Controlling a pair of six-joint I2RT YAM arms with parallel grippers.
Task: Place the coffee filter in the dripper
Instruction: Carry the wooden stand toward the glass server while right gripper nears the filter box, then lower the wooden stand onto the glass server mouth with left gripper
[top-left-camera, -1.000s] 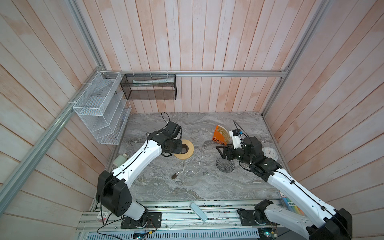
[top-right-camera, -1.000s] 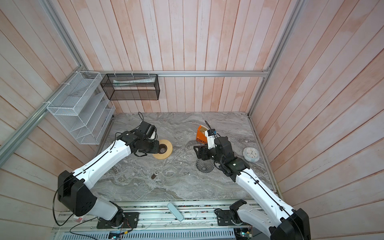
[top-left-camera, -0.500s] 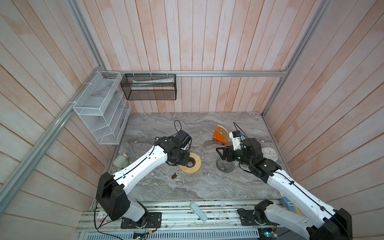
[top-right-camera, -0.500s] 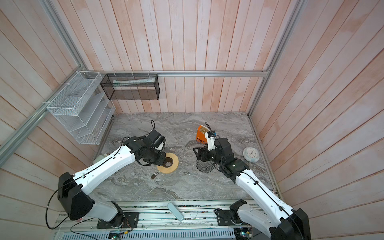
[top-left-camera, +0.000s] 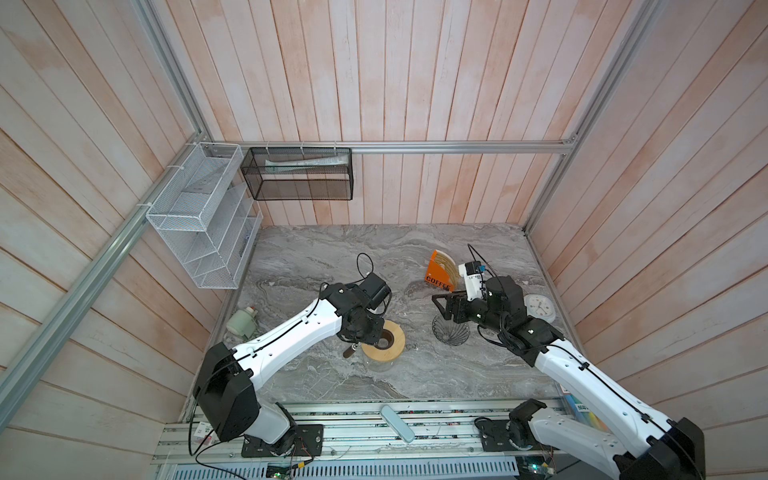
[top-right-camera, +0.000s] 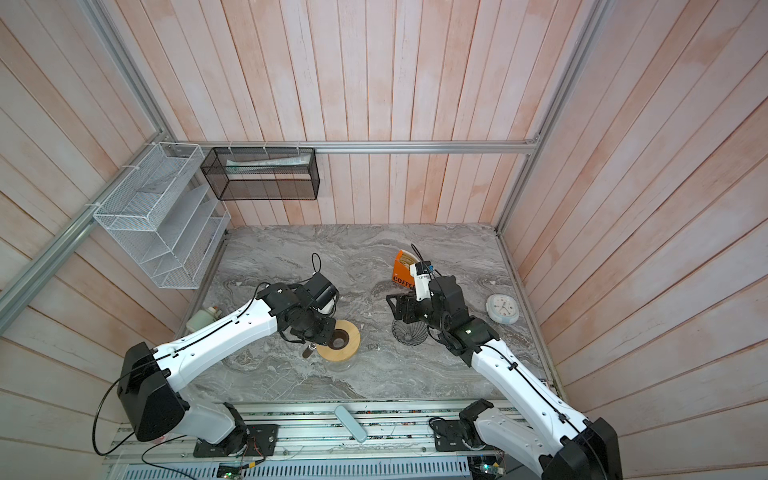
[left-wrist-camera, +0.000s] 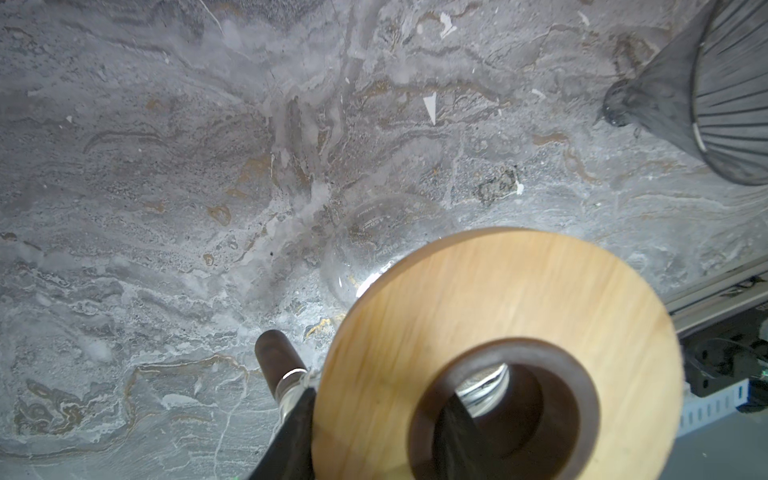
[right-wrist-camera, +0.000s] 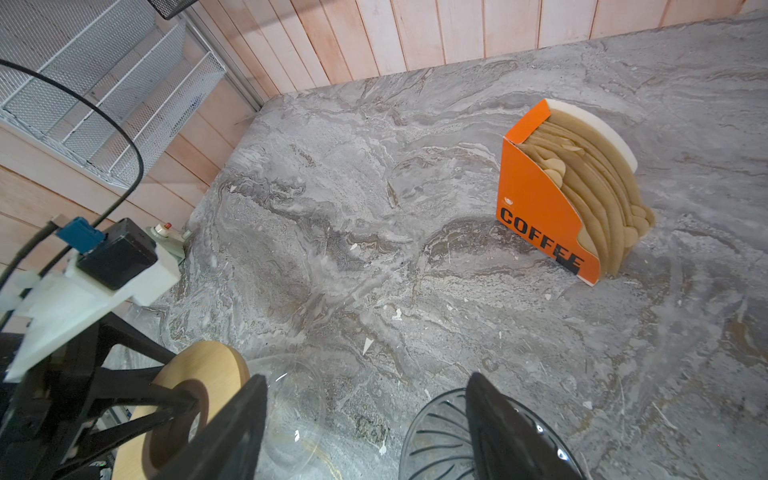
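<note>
My left pincer (top-left-camera: 369, 340) is clamped on the wooden ring (top-left-camera: 395, 352), one finger through its centre hole and one outside its edge. It holds the ring over the glass jug (left-wrist-camera: 374, 232); I cannot tell whether ring and jug touch. My right pincer (right-wrist-camera: 363, 386) stands wide and empty just above the dripper (top-left-camera: 451, 331), one finger over its rim, with bare marble table (top-left-camera: 332, 257) between dripper and jug. The coffee filter (right-wrist-camera: 598, 199) sits among others in the orange stand (right-wrist-camera: 536, 199) nearby, curved edges jutting free and open stone all round.
</note>
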